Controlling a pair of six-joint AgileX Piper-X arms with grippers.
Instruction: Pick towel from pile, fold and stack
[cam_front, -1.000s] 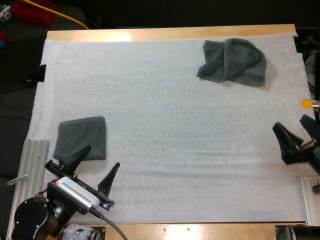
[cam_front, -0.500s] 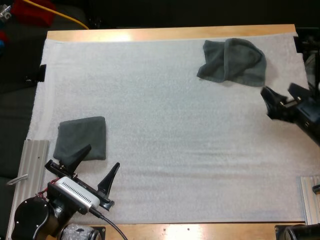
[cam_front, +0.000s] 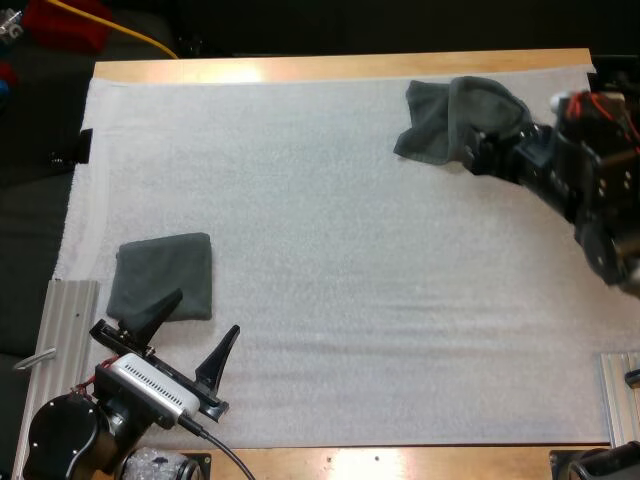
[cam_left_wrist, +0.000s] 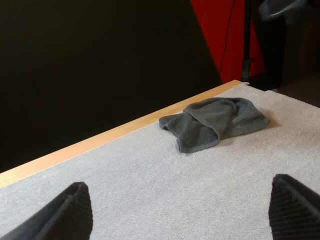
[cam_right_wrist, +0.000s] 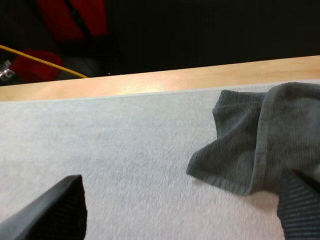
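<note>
A crumpled dark grey-green towel (cam_front: 450, 118) lies at the mat's far right, near the wooden edge. My right gripper (cam_front: 497, 147) is open well above the table, still short of the towel. In the right wrist view the towel (cam_right_wrist: 250, 145) lies ahead of the right gripper (cam_right_wrist: 175, 215), and one finger (cam_right_wrist: 300, 207) overlaps its hem. A folded towel (cam_front: 162, 275) rests flat at the near left. My left gripper (cam_front: 192, 335) stands open just in front of it, holding nothing. From the left wrist view the crumpled towel (cam_left_wrist: 215, 120) is far beyond the left gripper (cam_left_wrist: 175, 215).
Metal rails sit at the mat's near left (cam_front: 62, 330) and near right (cam_front: 622, 400) corners. The table's wooden far edge (cam_front: 300, 68) runs behind the mat. A yellow cable (cam_front: 120, 30) and a red object lie beyond the far left corner.
My right arm has swung from the right edge of the mat toward the far side but is still well above the table, short of the crumpled towel. The left arm and both towels have stayed put.
</note>
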